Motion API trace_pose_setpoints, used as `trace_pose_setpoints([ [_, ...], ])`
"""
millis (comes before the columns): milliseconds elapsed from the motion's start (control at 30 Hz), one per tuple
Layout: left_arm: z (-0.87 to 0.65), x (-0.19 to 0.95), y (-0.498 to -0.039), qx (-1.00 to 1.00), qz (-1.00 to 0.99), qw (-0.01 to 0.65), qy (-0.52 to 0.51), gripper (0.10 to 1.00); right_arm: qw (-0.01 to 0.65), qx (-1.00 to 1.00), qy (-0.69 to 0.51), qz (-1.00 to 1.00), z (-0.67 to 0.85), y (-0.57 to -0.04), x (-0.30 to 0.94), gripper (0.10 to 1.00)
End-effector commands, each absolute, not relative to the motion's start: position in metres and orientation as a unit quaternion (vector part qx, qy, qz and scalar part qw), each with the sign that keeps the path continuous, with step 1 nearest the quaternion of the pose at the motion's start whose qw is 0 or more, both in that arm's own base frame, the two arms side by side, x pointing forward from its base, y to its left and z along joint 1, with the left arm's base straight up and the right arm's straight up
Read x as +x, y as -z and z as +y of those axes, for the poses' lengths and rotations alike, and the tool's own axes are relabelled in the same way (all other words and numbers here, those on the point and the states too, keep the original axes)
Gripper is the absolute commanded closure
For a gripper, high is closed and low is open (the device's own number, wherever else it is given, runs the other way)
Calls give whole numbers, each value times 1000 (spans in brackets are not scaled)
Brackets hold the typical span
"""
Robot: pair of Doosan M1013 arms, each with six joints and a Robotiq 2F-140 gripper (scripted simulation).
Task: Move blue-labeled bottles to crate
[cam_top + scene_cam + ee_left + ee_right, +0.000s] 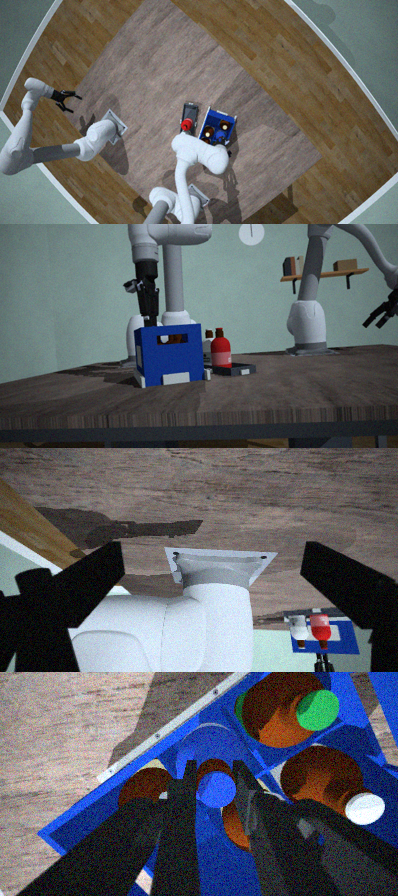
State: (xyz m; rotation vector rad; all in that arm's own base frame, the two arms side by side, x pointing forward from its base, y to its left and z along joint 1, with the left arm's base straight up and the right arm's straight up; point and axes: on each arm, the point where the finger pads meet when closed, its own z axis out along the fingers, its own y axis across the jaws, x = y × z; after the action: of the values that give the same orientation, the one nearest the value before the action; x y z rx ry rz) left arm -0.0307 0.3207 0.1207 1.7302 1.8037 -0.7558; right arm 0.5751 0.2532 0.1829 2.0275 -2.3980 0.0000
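Observation:
The blue-labeled bottle (221, 135) (216, 790) stands about upright in a slot of the blue crate (219, 115) (174, 358) (75, 816); whether its base touches the floor is hidden. My right gripper (214, 775) (150, 324) points down over the crate and is shut on this bottle's neck. My left gripper (77, 105) (212, 558) (371, 325) is open and empty, far from crate and tray. The dark tray (190, 111) (250, 369) bears a red bottle (186, 124) (221, 354) (320, 627) and a white bottle (207, 348) (299, 629), both upright. Part of the tray is hidden by the right arm.
Around the held bottle, the crate holds a green-capped bottle (277, 719), a white-capped bottle (320, 774) and other brown bottles (145, 784), partly hidden by the fingers. The tray stands close beside the crate with a narrow gap. The right arm (199, 149) reaches above both.

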Motion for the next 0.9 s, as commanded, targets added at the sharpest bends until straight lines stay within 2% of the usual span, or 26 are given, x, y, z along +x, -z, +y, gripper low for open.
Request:
trace_pose_setpoints([
  [0, 321, -31, -121, 640, 667, 262, 279, 98, 0, 646, 0, -764, 253, -183, 575, 999],
  [867, 321, -31, -121, 640, 667, 262, 279, 98, 0, 646, 0, -764, 253, -174, 575, 999],
])
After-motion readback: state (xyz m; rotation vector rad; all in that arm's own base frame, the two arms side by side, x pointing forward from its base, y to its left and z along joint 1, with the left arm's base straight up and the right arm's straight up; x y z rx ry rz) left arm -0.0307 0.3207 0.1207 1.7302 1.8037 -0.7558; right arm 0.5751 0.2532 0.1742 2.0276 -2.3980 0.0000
